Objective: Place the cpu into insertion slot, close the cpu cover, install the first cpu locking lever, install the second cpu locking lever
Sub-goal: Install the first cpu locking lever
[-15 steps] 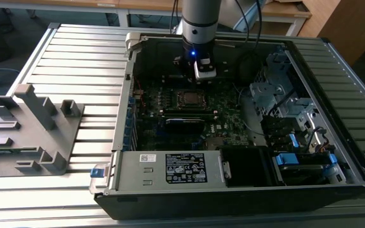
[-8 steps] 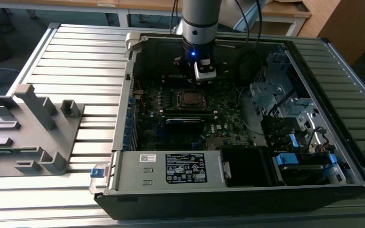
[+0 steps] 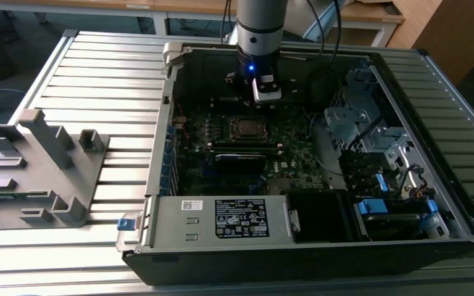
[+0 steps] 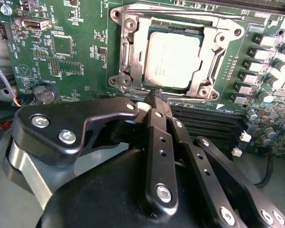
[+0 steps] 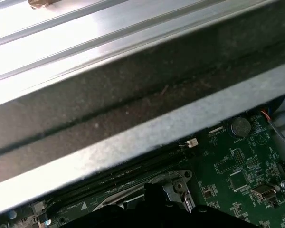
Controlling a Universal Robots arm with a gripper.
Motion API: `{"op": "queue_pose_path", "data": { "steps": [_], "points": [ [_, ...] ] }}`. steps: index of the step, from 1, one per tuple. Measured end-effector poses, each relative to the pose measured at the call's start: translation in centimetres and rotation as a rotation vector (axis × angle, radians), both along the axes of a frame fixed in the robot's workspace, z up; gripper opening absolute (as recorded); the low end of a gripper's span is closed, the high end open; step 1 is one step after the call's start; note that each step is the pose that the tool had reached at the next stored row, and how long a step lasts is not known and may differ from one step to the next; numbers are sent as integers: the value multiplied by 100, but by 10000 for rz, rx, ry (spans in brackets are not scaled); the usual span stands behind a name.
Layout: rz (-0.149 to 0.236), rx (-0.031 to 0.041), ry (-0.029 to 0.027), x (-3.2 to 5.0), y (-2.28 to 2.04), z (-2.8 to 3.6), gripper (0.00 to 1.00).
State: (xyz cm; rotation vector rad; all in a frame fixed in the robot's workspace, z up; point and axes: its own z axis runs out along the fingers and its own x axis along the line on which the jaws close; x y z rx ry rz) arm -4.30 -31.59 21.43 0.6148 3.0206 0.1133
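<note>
Inside the open computer case (image 3: 402, 74), the gripper (image 4: 156, 98) hangs just above the motherboard (image 4: 80, 52), its jaws pressed together with nothing between them, tips near the edge of the insertion slot (image 4: 133, 57). The cpu (image 4: 172, 60) lies flat in that slot, and the cpu cover (image 4: 208, 75) sits down around it, framing its silver top. In the exterior view the case rests on a ribbed metal surface (image 3: 105, 80).

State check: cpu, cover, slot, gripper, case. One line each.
cpu: seated flat in the insertion slot, silver top up.
cpu cover: down around the cpu, frame lying flat.
insertion slot: occupied.
gripper: shut, empty, fingertips at the cover's edge.
computer case: side open, motherboard exposed.
</note>
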Motion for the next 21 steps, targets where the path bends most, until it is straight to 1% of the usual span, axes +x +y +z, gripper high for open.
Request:
{"op": "queue_pose_path", "data": {
  "steps": [2, 3, 5, 6, 10, 11, 15, 21],
  "points": [
    [2, -9, -1, 0, 0, 0, 10],
    [14, -28, -1, 1, 0, 0, 10],
    [104, -107, 17, 2, 0, 0, 10],
    [154, -165, 33, 3, 0, 0, 10],
    [397, -471, 93, 4, 0, -2, 10],
    [467, -523, 101, 4, 0, -3, 10],
    [763, -689, 128, 4, 0, -5, 10],
    [1268, -883, 175, 4, 0, -12, 10]
  ]
}}
